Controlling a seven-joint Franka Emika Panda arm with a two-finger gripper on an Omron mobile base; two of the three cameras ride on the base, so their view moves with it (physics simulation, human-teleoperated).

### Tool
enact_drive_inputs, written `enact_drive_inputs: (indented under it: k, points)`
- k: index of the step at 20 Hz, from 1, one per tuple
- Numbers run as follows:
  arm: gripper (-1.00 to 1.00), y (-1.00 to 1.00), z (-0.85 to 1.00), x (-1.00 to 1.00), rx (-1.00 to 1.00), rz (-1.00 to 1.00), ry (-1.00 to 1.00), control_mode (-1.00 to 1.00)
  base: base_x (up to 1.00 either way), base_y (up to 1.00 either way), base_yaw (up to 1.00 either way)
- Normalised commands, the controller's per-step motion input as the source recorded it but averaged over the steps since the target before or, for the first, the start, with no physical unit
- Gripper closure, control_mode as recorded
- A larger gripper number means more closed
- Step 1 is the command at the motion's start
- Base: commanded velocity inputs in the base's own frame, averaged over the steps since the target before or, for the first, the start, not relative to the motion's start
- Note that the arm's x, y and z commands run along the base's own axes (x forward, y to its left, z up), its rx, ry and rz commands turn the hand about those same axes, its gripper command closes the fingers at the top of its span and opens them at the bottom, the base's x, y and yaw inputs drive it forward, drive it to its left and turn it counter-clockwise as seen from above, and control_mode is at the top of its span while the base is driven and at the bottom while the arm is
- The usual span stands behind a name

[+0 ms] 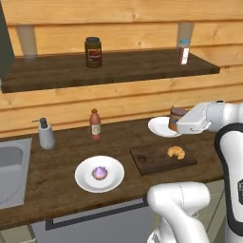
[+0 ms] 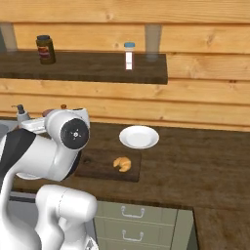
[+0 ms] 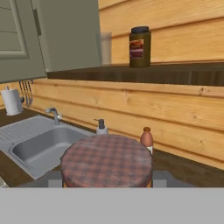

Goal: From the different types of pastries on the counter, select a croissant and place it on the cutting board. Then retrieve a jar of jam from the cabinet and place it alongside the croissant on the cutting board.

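Note:
My gripper [image 1: 179,123] is shut on the jar of jam [image 1: 176,116], a short orange-red jar with a brown lid. It hangs above the counter [image 1: 57,175], nearer the cameras than the white plate [image 1: 160,128] just behind the cutting board [image 1: 151,161]. In the hand view the jar's checked lid [image 3: 107,159] sits between my finger tips. The croissant [image 1: 176,152] lies on the right part of the cutting board [image 2: 97,166], also seen as the golden croissant [image 2: 122,163] in the right base view. The cabinet [image 3: 65,35] hangs at the left with its door open.
A cupcake [image 1: 99,172] with purple frosting sits on a white plate [image 1: 85,182] at the front. A red-brown bottle [image 1: 95,124], a soap dispenser [image 1: 46,134] and the sink [image 1: 9,175] are to the left. The wooden shelf [image 1: 118,66] carries a dark jar [image 1: 93,52].

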Motion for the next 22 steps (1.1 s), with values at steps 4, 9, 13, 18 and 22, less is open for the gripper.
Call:
enact_drive_inputs:
  k: [4,9,13,18,22]
  points:
    - [1.0,0.0,0.0,0.0,0.0,0.0,0.0,1.0,0.16,0.0,0.05]
    - [1.0,0.0,0.0,0.0,0.0,0.0,0.0,1.0,0.31,-0.01,0.06]
    - [1.0,-0.22,-0.66,0.35,-0.01,0.24,-0.07,-1.0,0.0,0.0,0.0]
    - [1.0,-0.15,-0.82,0.39,-0.05,0.36,-0.06,-1.0,0.0,0.0,0.0]
    - [1.0,-0.02,-0.84,0.29,-0.07,0.35,0.0,-1.0,0.0,0.0,0.0]
